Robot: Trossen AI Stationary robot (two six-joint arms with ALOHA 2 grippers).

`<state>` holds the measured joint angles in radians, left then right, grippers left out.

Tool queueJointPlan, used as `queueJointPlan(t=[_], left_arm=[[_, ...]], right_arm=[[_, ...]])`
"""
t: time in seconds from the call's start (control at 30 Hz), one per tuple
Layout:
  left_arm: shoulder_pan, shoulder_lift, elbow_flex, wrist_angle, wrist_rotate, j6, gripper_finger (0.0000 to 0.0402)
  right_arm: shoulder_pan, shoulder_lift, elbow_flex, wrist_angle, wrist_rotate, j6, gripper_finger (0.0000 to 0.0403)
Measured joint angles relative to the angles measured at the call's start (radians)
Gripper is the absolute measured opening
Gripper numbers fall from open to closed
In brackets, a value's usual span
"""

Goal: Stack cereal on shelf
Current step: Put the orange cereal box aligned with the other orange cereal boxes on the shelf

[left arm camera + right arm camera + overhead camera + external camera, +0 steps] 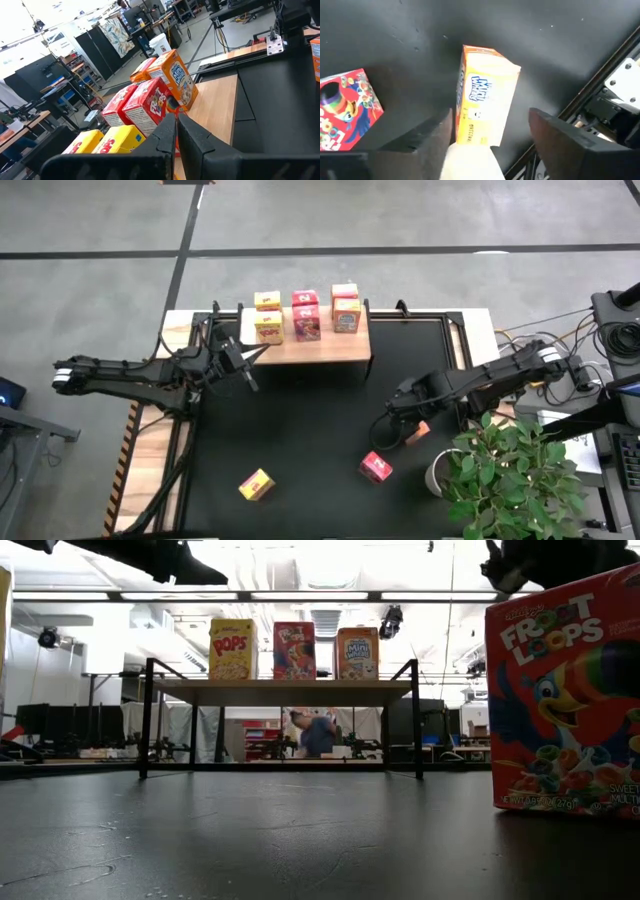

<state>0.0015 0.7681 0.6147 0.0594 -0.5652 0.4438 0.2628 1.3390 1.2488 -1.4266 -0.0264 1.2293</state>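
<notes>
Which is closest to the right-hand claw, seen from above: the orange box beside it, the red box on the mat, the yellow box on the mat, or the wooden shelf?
Measured from the right gripper in the high view:
1. Orange box, right at the fingers.
2. Red box, on the mat just toward the front edge.
3. Wooden shelf, at the back of the table.
4. Yellow box, front of the mat, toward the left arm's side.

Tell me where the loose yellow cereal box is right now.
In the high view the yellow cereal box lies on the black mat near its front left, left of the loose red box, far from the shelf.
</notes>
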Motion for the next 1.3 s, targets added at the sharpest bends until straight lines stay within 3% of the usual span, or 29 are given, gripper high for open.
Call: queueJointPlan(t=[0.2,0.37,0.9,1.13,1.3], left_arm=[[0.0,0.0,0.0,0.0,0.0,0.0,0.0],[0.0,0.0,0.0,0.001,0.0,0.0,0.0],[0.0,0.0,0.0,0.003,0.0,0.0,0.0],[0.0,0.0,0.0,0.004,0.0,0.0,0.0],[0.0,0.0,0.0,0.009,0.0,0.0,0.0]], right_arm=[[0.017,0.0,-0.055,0.072,0.0,0.011,0.0295],[0.017,0.0,-0.112,0.098,0.001,0.011,0.0294],[0.017,-0.001,-0.129,0.138,0.001,-0.016,0.0177],[0.016,-0.002,-0.104,0.171,0.006,-0.038,0.0146],[-0.004,-0.002,-0.037,0.183,0.089,-0.103,0.0137]])
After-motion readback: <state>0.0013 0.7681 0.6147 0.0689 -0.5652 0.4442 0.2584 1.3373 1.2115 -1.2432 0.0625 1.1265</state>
